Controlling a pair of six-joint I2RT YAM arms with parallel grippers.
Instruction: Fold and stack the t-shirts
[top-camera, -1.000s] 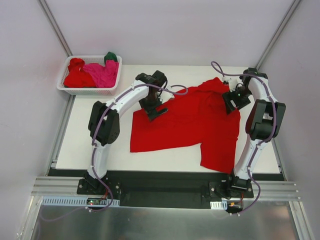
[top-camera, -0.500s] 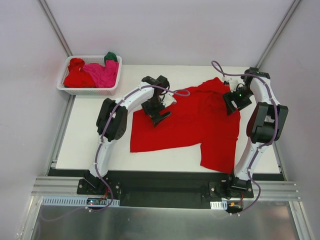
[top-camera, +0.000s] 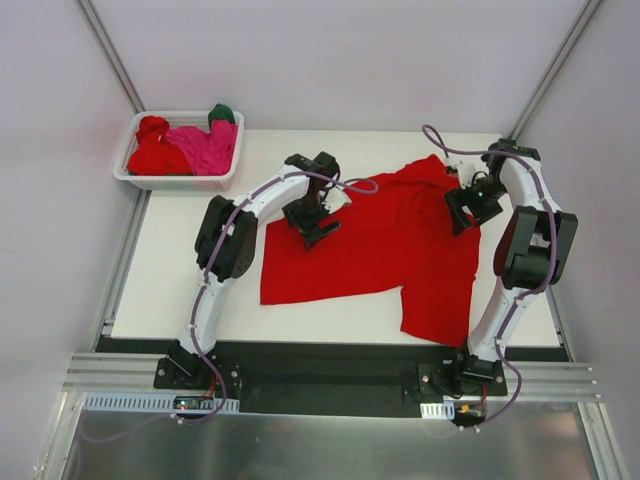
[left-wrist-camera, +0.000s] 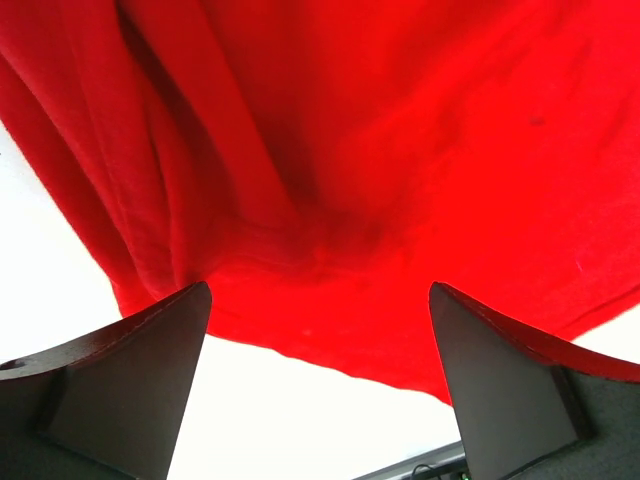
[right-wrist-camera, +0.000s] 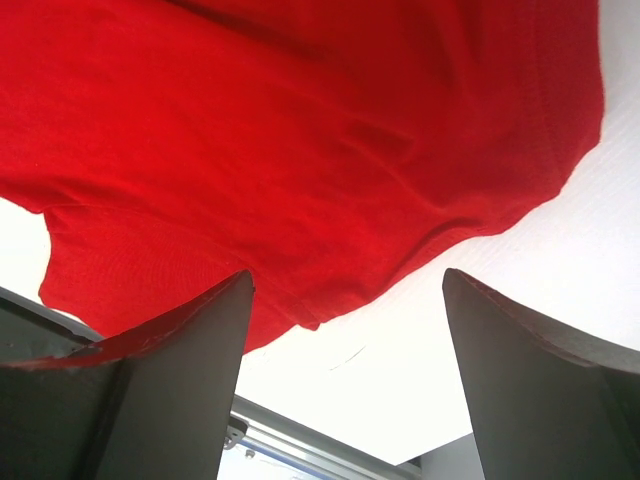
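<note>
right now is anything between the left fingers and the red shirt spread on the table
Nothing visible. The left fingers stand open right over the red shirt near its far left edge, and the left wrist view shows only red cloth and bare table between them. The basket sits well off to the left.

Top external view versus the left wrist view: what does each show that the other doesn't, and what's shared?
Only the top external view shows the white basket holding more shirts, and the right end effector. Only the left wrist view shows creases and the hem of the red t-shirt close up, framed by the open left end effector. Both show that t-shirt spread on the white table.
</note>
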